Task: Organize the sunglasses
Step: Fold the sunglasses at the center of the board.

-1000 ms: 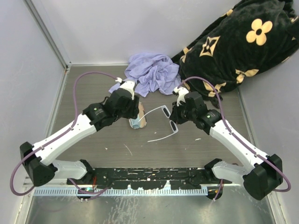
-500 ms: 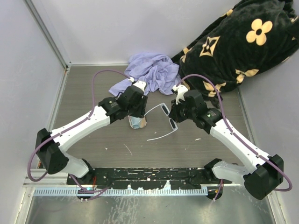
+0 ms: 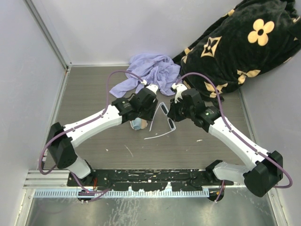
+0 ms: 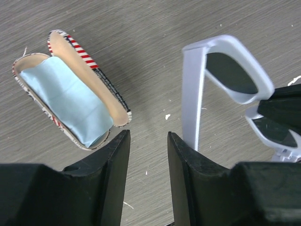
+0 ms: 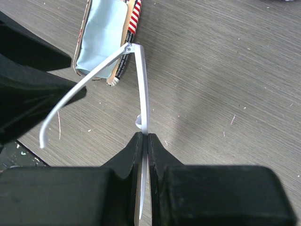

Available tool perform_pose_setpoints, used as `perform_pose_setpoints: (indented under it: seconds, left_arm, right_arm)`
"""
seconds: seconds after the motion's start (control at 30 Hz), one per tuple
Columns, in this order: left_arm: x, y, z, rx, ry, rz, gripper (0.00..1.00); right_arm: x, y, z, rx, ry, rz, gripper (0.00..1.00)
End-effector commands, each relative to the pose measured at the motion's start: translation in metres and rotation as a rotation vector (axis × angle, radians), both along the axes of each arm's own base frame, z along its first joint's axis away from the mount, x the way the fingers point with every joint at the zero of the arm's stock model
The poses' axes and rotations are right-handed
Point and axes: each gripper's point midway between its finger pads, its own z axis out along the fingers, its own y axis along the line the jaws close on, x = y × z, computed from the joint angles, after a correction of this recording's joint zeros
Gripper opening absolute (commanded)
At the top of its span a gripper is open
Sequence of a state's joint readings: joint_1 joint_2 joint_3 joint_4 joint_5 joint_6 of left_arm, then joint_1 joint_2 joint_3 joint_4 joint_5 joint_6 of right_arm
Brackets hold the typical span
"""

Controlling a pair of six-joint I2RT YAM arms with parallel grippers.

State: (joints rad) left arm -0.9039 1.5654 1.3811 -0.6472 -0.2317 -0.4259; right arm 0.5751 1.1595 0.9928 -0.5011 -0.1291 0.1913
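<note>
Right end effector (image 5: 145,137) pinches sunglasses (image 5: 142,89); case (image 5: 133,19) open.

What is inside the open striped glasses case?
A light-blue cloth lies inside the case, covering most of its interior. Anything beneath the cloth is hidden. The sunglasses are outside it, pinched in the right gripper.

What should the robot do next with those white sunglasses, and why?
Probably nudge the left gripper sideways against the sunglasses' side arm to fold it flat: the right gripper pinches the frame, that arm sticks out, and the case lies open.
</note>
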Motion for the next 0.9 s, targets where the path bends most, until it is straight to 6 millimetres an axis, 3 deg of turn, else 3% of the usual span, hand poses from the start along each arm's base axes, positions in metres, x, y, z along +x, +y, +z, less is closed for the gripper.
perform_pose_setpoints:
  seconds: [0.0,0.37,0.87]
  left_arm:
    - [0.009,-0.020,0.024,-0.044,-0.064,-0.017,0.39]
    - [0.004,-0.043,0.020,-0.043,-0.059,-0.045,0.37]
    - [0.002,-0.054,0.011,-0.045,-0.043,-0.056,0.36]
  right_arm:
    - [0.011,0.011,0.029,0.070,-0.057,-0.033,0.00]
    - [0.013,0.015,0.027,0.119,-0.013,-0.106,0.00]
    - [0.008,0.028,0.027,0.180,0.021,-0.097,0.00]
